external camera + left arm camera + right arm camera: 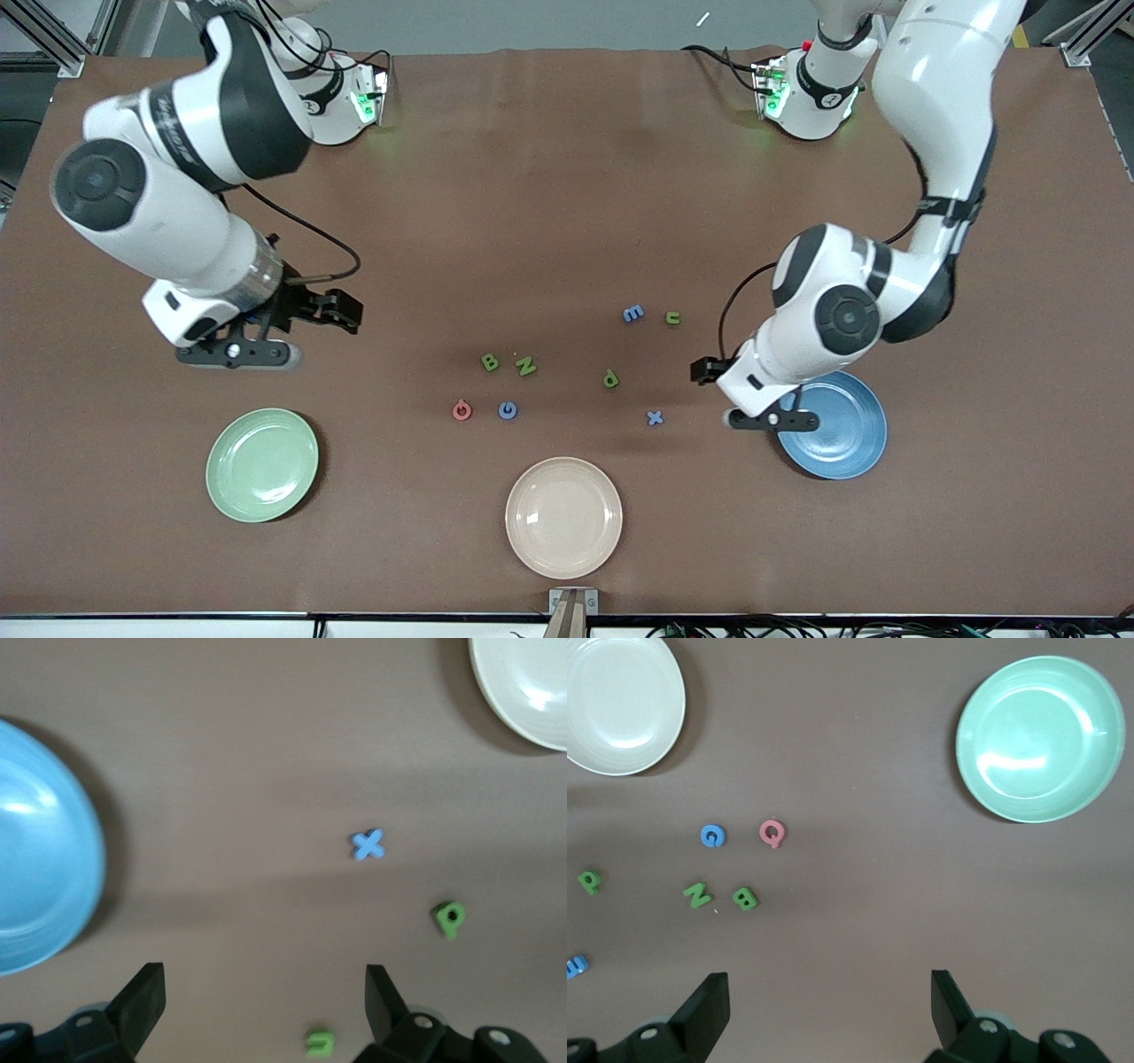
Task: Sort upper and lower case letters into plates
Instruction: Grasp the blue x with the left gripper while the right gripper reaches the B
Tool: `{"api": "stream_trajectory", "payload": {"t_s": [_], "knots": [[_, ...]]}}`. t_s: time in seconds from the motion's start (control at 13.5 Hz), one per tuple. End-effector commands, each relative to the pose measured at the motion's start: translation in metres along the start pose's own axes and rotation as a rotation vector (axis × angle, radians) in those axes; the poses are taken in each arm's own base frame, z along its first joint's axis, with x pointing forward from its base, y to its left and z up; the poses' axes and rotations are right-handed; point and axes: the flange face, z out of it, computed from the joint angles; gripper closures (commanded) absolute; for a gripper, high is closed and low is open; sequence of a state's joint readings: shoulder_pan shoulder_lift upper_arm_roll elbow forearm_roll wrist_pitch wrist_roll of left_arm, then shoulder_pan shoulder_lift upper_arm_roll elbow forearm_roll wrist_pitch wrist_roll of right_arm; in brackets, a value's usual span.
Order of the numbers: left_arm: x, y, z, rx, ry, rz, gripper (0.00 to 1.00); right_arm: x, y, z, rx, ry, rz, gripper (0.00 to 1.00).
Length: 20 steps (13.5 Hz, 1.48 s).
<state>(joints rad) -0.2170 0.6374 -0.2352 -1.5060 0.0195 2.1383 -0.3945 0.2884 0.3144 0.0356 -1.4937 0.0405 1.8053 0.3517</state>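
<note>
White arms poised, left gripper [769, 420] spread empty over blue plate [842, 443] rim, right gripper [237, 354] spread empty above table.

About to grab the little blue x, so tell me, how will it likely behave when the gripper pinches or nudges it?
The blue x lies flat on the table, so it probably won't roll or tip. It looks chunky and solid, likely stiff. Being tiny beside the blue plate, it is probably light and may skid if nudged. The open left gripper must close far.
</note>
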Motion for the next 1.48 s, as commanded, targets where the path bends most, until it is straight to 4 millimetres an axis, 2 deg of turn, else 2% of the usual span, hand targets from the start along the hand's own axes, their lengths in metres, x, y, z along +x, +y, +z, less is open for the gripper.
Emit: {"api": "stream_trajectory", "payload": {"t_s": [0.0,0.15,0.37,0.52,0.74,0.81,0.96,1.04,1.11,1.18,1.33,1.41], "knots": [[0.008,0.034,0.029,0.003,0.042,-0.040,0.11,0.005,-0.019,0.029,0.015,-0.015,0.012,0.00],[0.014,0.042,0.044,0.075,0.085,-0.008,0.22,0.007,-0.021,0.045,0.013,-0.020,0.011,0.00],[0.018,0.068,0.078,0.068,0.100,-0.090,0.27,0.009,-0.043,0.090,0.006,-0.028,0.044,0.00],[0.018,0.076,0.098,0.071,0.126,-0.096,0.34,0.006,-0.060,0.127,-0.009,-0.058,0.043,0.00],[0.015,0.081,0.121,0.108,0.160,-0.087,0.40,-0.010,-0.085,0.183,-0.023,-0.077,0.032,0.00],[0.012,0.084,0.126,0.110,0.157,-0.080,0.44,-0.016,-0.095,0.202,-0.027,-0.081,0.019,0.00],[0.010,0.085,0.131,0.115,0.152,-0.076,0.46,-0.025,-0.108,0.230,-0.025,-0.070,0.056,0.00],[0.010,0.083,0.134,0.118,0.149,-0.077,0.48,-0.036,-0.122,0.245,-0.023,-0.061,0.048,0.00],[0.010,0.082,0.140,0.121,0.143,-0.073,0.53,-0.042,-0.131,0.261,-0.021,-0.051,0.047,0.00],[0.010,0.082,0.140,0.121,0.143,-0.070,0.63,-0.044,-0.134,0.275,-0.018,-0.047,0.051,0.00],[0.009,0.082,0.140,0.117,0.140,-0.087,0.98,-0.048,-0.141,0.298,-0.016,-0.041,0.051,0.00],[0.010,0.079,0.139,0.121,0.141,-0.095,1.00,-0.049,-0.141,0.306,-0.016,-0.041,0.051,0.00]]}}
